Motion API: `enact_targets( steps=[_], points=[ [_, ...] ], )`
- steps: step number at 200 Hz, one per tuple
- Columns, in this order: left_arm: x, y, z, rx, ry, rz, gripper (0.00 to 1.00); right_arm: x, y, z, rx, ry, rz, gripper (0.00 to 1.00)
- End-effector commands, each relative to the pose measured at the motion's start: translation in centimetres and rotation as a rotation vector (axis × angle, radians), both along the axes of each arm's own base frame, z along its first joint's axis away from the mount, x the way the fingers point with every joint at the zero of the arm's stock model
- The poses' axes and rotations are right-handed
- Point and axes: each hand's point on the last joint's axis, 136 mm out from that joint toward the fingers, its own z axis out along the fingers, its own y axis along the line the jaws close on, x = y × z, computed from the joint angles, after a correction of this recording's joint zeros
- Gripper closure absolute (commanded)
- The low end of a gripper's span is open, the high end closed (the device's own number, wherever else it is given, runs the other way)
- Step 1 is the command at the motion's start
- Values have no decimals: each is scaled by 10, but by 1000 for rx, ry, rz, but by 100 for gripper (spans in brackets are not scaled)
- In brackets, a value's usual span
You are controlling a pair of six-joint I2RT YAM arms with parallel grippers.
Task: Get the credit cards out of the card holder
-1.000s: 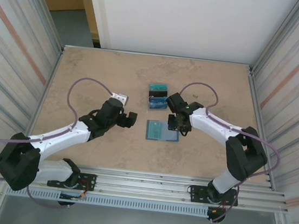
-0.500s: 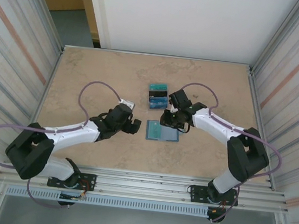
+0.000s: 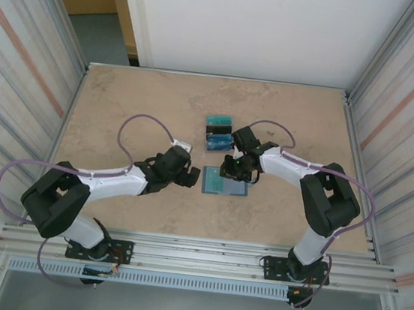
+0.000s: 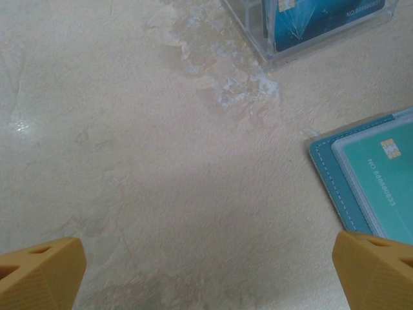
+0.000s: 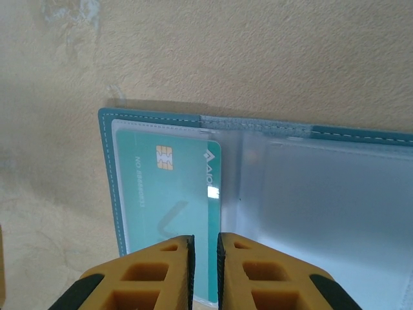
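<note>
The card holder (image 3: 235, 188) lies open and flat on the table, teal rim up and clear pockets showing (image 5: 322, 194). One teal credit card (image 5: 174, 194) sits in its left pocket, and the left wrist view catches it too (image 4: 387, 187). My right gripper (image 3: 234, 169) hangs over that card's inner edge. Its jaws are drawn close, with a narrow slit between the pads (image 5: 205, 271) and the flat card showing through it. My left gripper (image 3: 186, 174) stands wide open just left of the holder (image 4: 329, 168), over bare table (image 4: 206, 278). More credit cards (image 3: 218, 132) stand behind.
A clear acrylic stand (image 4: 258, 39) behind the holder keeps the teal, black and blue cards upright. Metal-ribbed walls close in the table on both sides (image 3: 17, 101). Bare tabletop stretches to the left and far back (image 3: 139, 94).
My left arm has reached right, bringing its open gripper up beside the holder. The right gripper's jaws have narrowed and shifted slightly left over the card.
</note>
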Motion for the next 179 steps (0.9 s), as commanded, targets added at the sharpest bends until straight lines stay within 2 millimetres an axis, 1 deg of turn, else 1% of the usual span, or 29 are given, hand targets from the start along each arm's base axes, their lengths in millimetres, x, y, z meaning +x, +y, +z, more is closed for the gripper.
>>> enact_targets(
  steps=[1,30,45,87,142,179],
  points=[
    [11,-7,9,-2,-38,22,2,5,5,1,13,-7,23,82],
    [13,-11,5,15,-35,16,2,6,3,-8,2,10,23,81],
    [14,-13,3,23,-34,12,1,5,5,-11,7,20,29,80],
    [14,-12,-2,48,-26,14,1,4,11,-16,31,35,44,76],
    [11,-4,-6,113,-15,41,1,-10,24,-23,59,85,86,77],
    [6,-3,-10,135,2,33,1,-19,33,-20,107,112,93,78]
  ],
)
